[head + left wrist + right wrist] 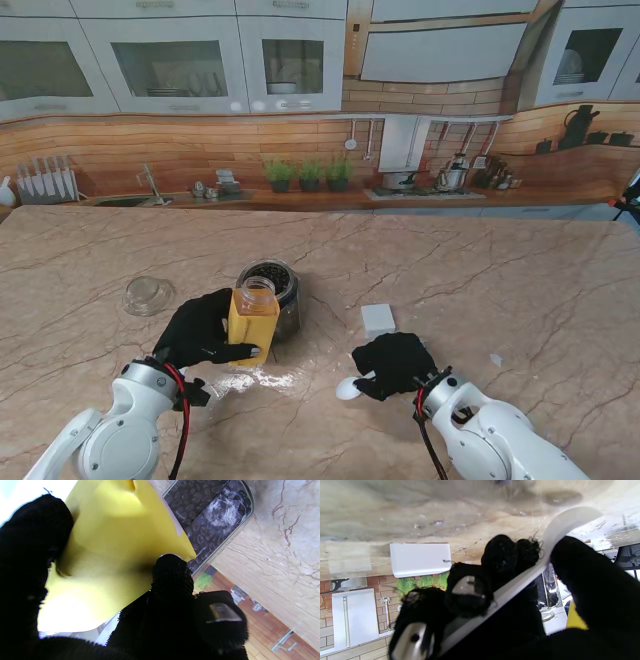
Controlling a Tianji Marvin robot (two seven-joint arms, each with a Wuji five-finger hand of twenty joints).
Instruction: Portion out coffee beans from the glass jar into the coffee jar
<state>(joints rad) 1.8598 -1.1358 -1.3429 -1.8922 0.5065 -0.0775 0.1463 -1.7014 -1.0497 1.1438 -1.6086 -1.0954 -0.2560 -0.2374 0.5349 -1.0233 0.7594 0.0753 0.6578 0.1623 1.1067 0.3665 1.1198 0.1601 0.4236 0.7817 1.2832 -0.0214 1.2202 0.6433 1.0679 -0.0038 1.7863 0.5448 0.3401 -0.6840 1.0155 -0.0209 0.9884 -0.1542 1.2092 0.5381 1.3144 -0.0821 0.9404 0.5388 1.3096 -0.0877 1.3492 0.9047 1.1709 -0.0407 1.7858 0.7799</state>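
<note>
Glass jar point(278, 288): rigid, breakable, bean-heavy.
Coffee jar point(254, 318): gripped mid-body, left hand point(200, 328).
Right hand point(396, 362): clasping spoon point(350, 387).

no readable text, labels, brands or numbers on any object

You're working at a mock kitchen set: a marble-patterned table point(500, 270) stands before a printed kitchen backdrop point(320, 120), flat as a poster, showing white glass-front cabinets point(180, 65), a wooden counter with a knife block point(45, 182), potted herbs point(310, 175), and a stove with pots point(425, 182).
</note>
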